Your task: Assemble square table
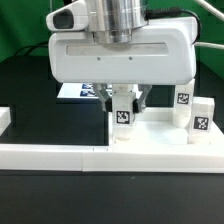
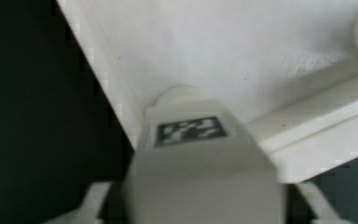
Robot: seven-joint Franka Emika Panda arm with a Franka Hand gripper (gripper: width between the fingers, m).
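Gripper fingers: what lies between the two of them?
A tagged white leg, shown in both views; whether the gripper presses it is unclear.

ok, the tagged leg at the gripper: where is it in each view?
Exterior view: the leg stands upright at picture centre, right under the gripper, between its fingers, on the square table top.
Wrist view: the leg fills the lower middle, over the top.
Shared landmark: the black-and-white tag on that leg.
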